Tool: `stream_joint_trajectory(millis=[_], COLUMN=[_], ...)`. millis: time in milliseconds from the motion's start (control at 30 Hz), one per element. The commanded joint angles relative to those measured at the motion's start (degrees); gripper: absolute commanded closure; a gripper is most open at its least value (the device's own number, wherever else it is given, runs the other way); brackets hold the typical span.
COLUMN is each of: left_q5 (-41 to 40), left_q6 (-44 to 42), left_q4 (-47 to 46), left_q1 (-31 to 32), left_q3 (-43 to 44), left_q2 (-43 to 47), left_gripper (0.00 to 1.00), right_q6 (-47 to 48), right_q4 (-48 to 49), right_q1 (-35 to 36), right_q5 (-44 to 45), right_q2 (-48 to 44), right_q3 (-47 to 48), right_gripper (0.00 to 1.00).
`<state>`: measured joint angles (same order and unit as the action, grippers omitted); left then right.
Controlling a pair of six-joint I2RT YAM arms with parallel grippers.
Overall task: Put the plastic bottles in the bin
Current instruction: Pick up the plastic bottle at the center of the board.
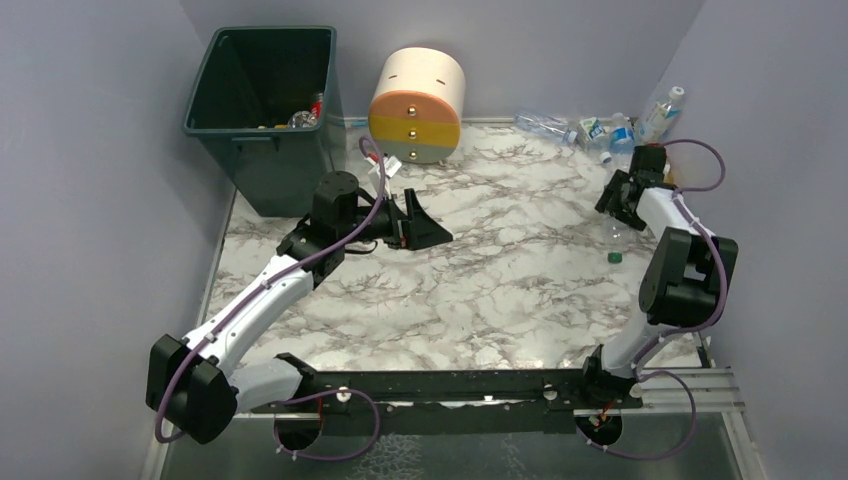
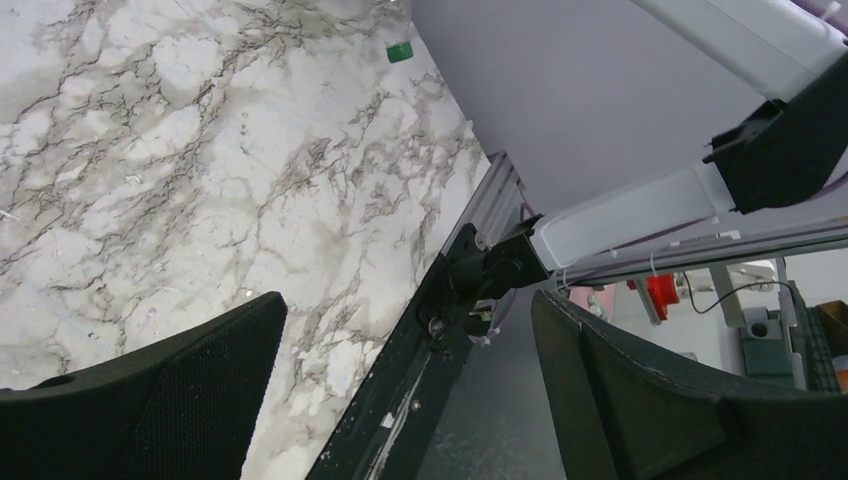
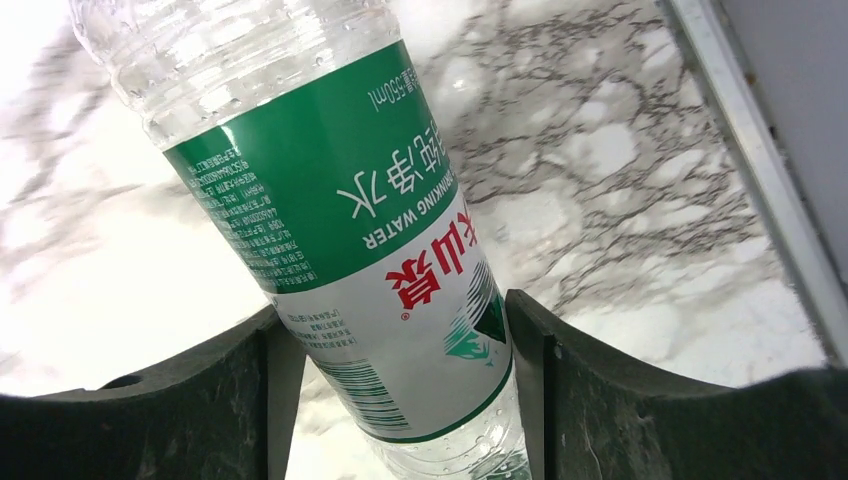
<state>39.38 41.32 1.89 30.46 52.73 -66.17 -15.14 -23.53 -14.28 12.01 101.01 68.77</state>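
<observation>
The right tool (image 3: 395,315) is squeezing the green-label bottle (image 3: 330,200) on both sides and should be holding tight before lifting, while the left tool (image 2: 405,300) is gaping open

The plastic bottle (image 3: 350,220) carries a green-and-white label, seen upside down. On the green band stand large white Chinese characters, with "WATER" beside them after letters ending "NKING", and "550ml" near the band's edge. The white part bears large red Chinese characters, a barcode and fine print too small to read. Labels on the far bottles (image 1: 590,128) are illegible.
</observation>
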Motion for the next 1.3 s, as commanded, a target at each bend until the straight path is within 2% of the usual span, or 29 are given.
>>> stream_joint_trajectory(millis=[0,67,100,167,567,833,1267], left_q5=[-1.7,-2.0,-2.4,-2.4,-4.6,-4.0,-7.8], left_q6=[-1.3,-1.3,-0.8,-0.2,0.4,3.8,1.4], left_q4=[1.9,2.1,1.1,-0.1,-3.6,-9.7,-15.4], left_q1=[0.2,0.2,0.2,0.2,0.2,0.2,0.2], left_q3=[-0.6,-0.8,-1.4,-1.8,-2.2,-0.2,-1.6], left_q2=[1.5,1.8,2.7,3.2,4.3,2.1,4.0], left_gripper=[0.01,0.01,0.01,0.01,0.01,0.01,0.01], right_q6=[-5.0,-5.7,-7.7,-9.0,-15.6,-16.8,-23.9], right_q4=[1.5,1.5,1.6,2.5,7.1,13.5,20.3], right_q1=[0.6,1.1,2.1,2.4,6.4,20.3,34.3], right_q5=[-10.9,-14.1,-20.4,-24.6,-44.4,-45.3,-49.6], right_q2=[-7.8,-10.4,-15.3,-18.3,-32.3,-37.9,-41.9], right_q3=[-1.8,-1.8,-2.1,-3.1,-9.3,-16.2,-19.7], right_gripper=[0.37,0.37,0.37,0.37,0.37,0.36,0.36])
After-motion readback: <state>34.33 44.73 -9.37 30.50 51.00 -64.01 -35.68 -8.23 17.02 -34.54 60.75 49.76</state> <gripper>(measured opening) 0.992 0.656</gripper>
